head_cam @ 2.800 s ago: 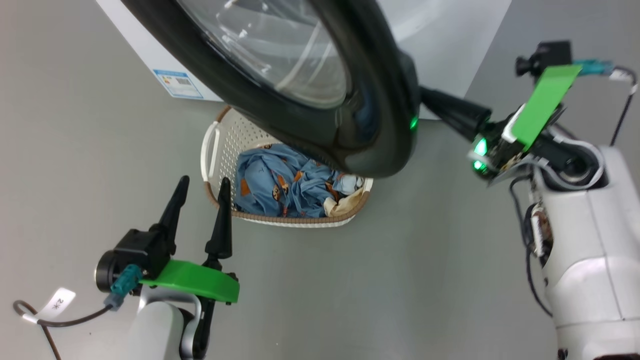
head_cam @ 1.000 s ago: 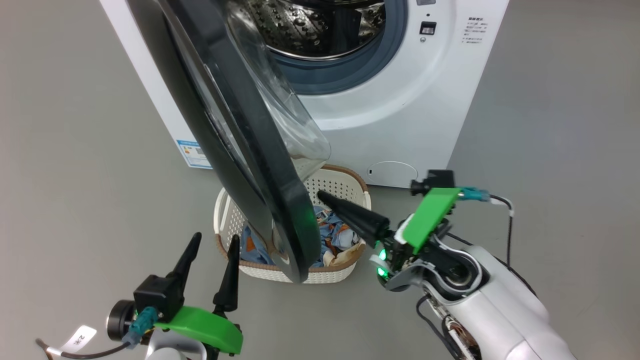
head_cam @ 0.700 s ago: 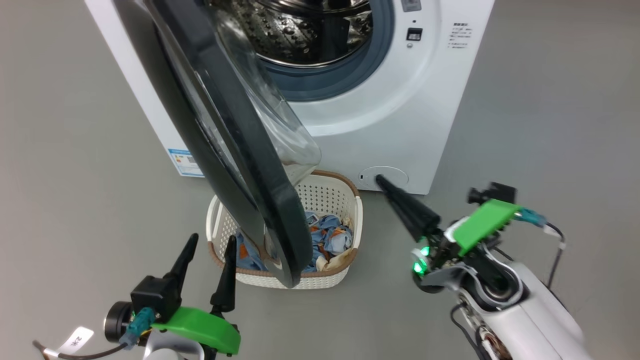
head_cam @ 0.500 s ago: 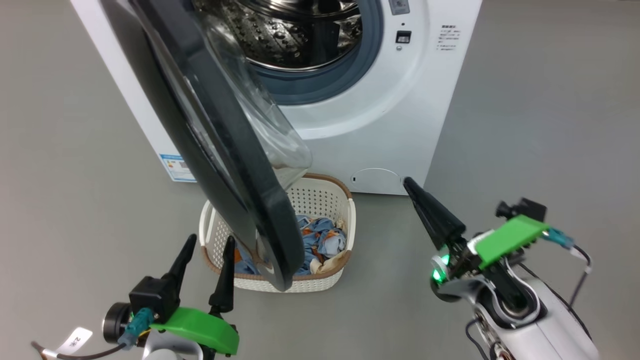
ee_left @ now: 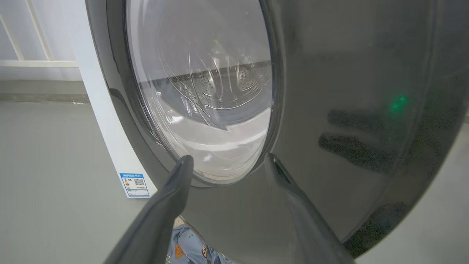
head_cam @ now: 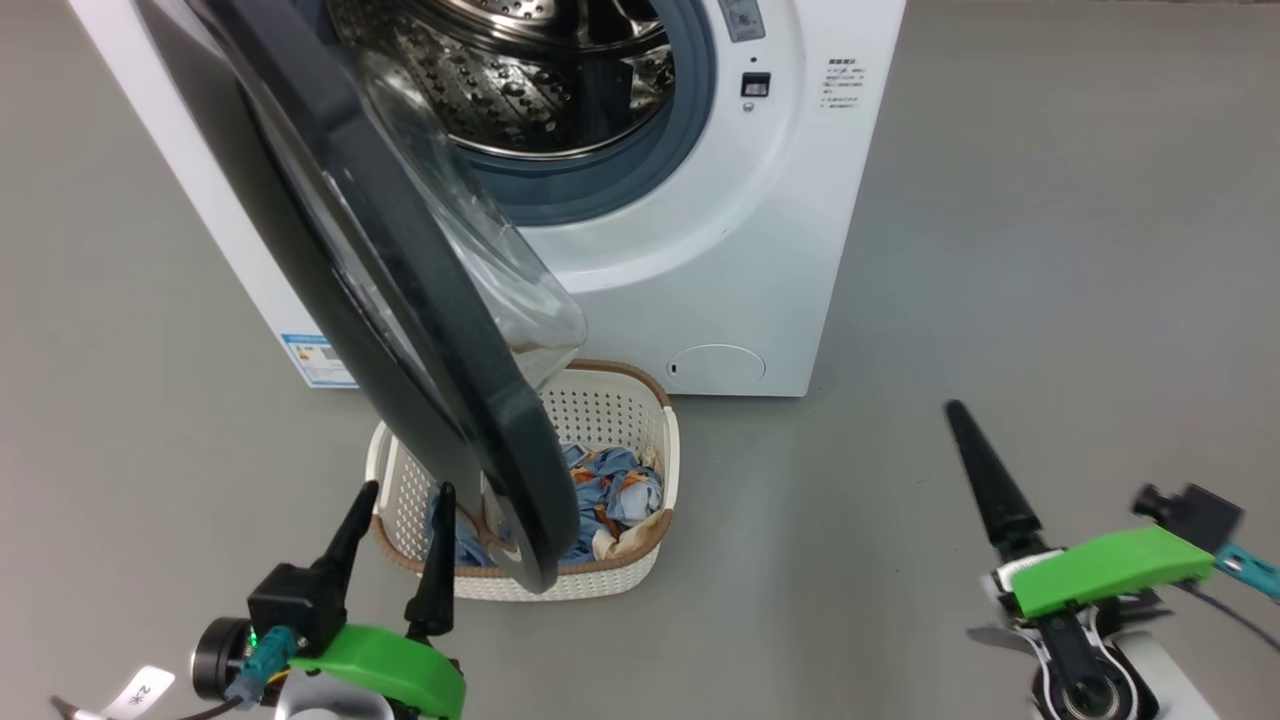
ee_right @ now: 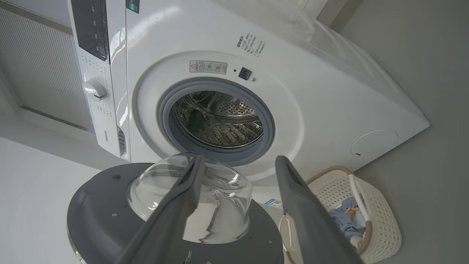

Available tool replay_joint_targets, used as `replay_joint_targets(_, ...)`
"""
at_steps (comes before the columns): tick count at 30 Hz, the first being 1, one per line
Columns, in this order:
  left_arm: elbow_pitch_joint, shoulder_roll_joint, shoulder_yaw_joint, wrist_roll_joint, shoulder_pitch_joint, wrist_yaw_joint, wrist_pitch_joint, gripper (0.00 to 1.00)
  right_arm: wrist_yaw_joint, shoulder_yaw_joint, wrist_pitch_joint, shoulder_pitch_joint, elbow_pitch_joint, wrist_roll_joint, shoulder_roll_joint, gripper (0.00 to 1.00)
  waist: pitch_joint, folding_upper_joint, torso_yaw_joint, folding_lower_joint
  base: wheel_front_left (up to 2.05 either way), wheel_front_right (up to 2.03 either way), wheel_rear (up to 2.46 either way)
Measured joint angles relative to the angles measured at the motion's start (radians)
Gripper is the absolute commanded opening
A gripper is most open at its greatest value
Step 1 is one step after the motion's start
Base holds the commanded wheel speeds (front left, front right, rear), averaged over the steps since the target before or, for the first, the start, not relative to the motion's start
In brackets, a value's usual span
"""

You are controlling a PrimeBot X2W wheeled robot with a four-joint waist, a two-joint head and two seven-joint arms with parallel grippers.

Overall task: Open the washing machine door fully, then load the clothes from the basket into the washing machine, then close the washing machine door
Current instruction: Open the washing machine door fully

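the washing machine door [head_cam: 400, 300] is seen swung out from the washing machine [head_cam: 760, 250] but, as judged, not yet fully open: its lower rim hangs over the basket [head_cam: 655, 400], which is set on the floor [head_cam: 1000, 250] just in front of the machine. the clothes [head_cam: 610, 490] are still heaped in the basket and are partly covered by the door in the head view. the drum [head_cam: 520, 80] is exposed, and no clothes are seen in its visible part.

several faults could arise from here. if the clothes were reached for now, the door rim could be struck by an arm, since the basket is overhung. the door could be pushed back towards shut by the left hand [head_cam: 407, 488], which is placed on the outer side of the glossy rim. the light basket could be knocked or dragged if a garment were caught on its rim.

the left hand's fingers are held wide apart and nothing is gripped; in the left wrist view they are pointed at the door's outer face, and contact cannot be told. the right hand [ee_right: 240, 158] is shown with its fingers spread, nothing is held, and it is kept well apart from the door, over bare floor to the right of the machine.
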Motion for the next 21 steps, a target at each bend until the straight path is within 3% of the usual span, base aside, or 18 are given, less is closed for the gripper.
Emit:
replay_joint_targets(5, 0.0, 0.0, 0.02, 0.0, 0.013, -0.007, 0.0, 1.0, 0.0, -0.018, -0.111, 0.031, 0.052, -0.208, -0.039, 1.0, -0.008, 0.0, -0.013, 0.0, 0.0, 0.0, 0.0)
replay_joint_targets(11, 0.001, 0.0, 0.047, 0.0, 0.021, -0.007, 0.0, 1.0, 0.0, -0.139, -0.132, 0.054, 0.104, -0.527, -0.051, 1.0, -0.018, 0.0, -0.028, 0.0, 0.0, 0.0, 0.0)
replay_joint_targets(15, -0.001, 0.002, 0.063, 0.0, 0.022, -0.007, 0.0, 1.0, 0.0, -0.29, -0.134, 0.08, 0.064, -0.816, -0.01, 1.0, -0.026, 0.0, -0.037, 0.0, 0.0, 0.0, 0.0)
replay_joint_targets(21, -0.007, 0.003, 0.079, 0.0, 0.024, -0.007, 0.0, 1.0, 0.001, -0.383, -0.134, 0.154, -0.019, -1.13, 0.079, 1.0, -0.027, 0.0, -0.04, 0.0, 0.0, 0.0, 0.0)
